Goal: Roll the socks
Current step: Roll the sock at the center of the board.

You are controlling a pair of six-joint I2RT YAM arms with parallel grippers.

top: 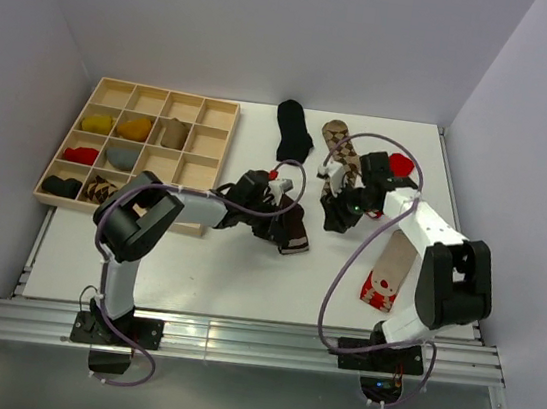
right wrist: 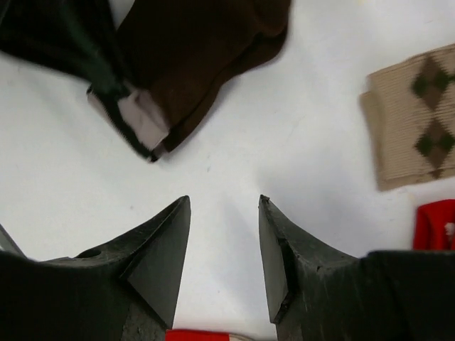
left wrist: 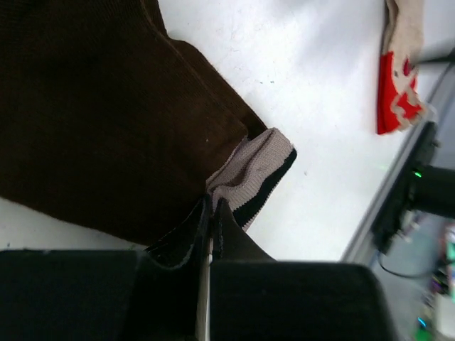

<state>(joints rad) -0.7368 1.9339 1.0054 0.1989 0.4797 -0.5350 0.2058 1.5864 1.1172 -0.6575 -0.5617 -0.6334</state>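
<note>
Nearest the left wrist lens, the left gripper [left wrist: 211, 213] stands clenched. Its jaws are pressed together on an edge of the dark brown ribbed fabric sock [left wrist: 106, 106], right beside its tan, black-striped cuff [left wrist: 252, 174]. The bite looks thin, with only a fold of cloth between the tips. That sock lies on the white table [left wrist: 320, 92] between the two arms and appears doubled over.

The right gripper [right wrist: 224, 213] is released. Its jaws stand apart over bare table, near the striped cuff but touching nothing.

Risks, as judged:

1. Slip. So shallow a pinch may pull free once the wrist turns, leaving the roll loose or undone.
2. Drag instead of roll. Nothing pins the sock's other end, so the cloth may slide along the smooth table.
3. Contact between arms. Both grippers work close together, and the right jaws could strike the left fingers if they close in on the cuff.
4. Neighbours. The tan argyle knitted sock [right wrist: 416, 117] and the red-and-cream patterned sock [left wrist: 398, 71] lie near, and a wide sweep could catch either.
5. Snag. The right arm's purple cable [top: 336, 283] loops low beside the work.

The pale wooden grid tray [top: 167, 91] sits well apart, to the left.
</note>
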